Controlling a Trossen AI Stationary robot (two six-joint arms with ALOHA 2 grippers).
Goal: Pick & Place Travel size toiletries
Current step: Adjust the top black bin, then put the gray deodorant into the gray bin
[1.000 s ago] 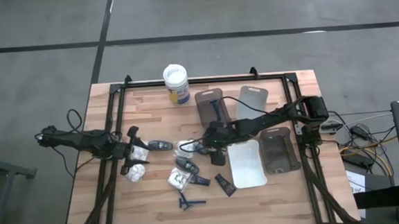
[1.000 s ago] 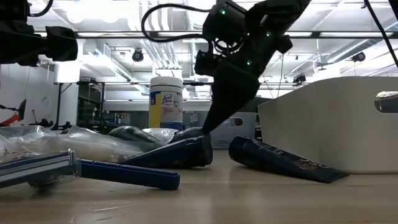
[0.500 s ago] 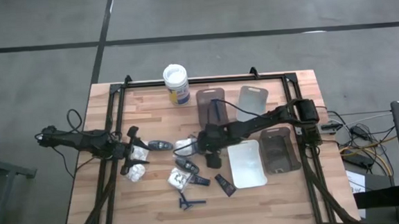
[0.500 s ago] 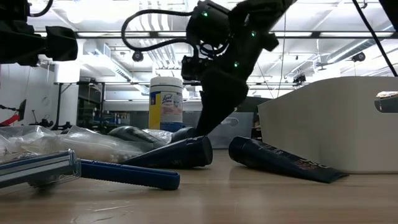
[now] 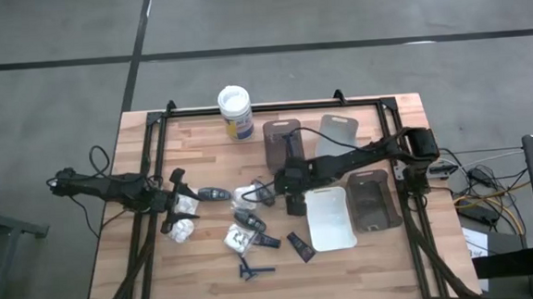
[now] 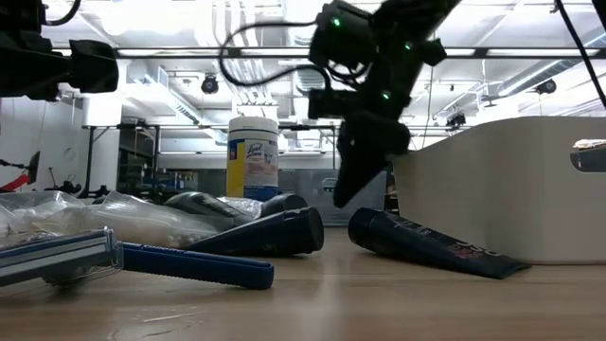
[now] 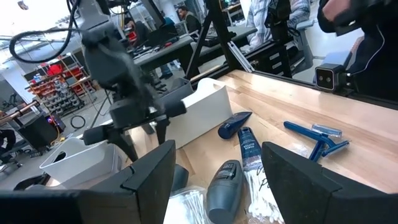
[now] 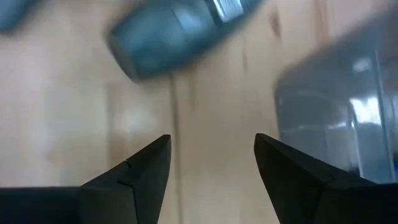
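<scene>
1. Standing by the butcher-block table [image 5: 366, 255], I see a black frame along its edges and grey concrete floor all round; beyond it, a workshop with ceiling lights and shelving.
2. A white-lidded tub [image 5: 235, 112] stands at the far edge, and trays sit on the right side: two dark ones [image 5: 283, 141] and two pale ones [image 5: 331, 218].
3. The toiletries lie scattered mid-table: a grey oval bottle [image 5: 214, 193], white packets [image 5: 185, 217], a blue razor [image 5: 253, 269], a black tube [image 5: 300, 247].
4. The right gripper [image 5: 293, 202] hangs above bare wood beside the white tray, fingers spread and empty, an oval bottle [image 8: 174, 37] just ahead of it.
5. The left gripper [image 5: 173, 203] waits at the left, fingers spread, over the packets.
</scene>
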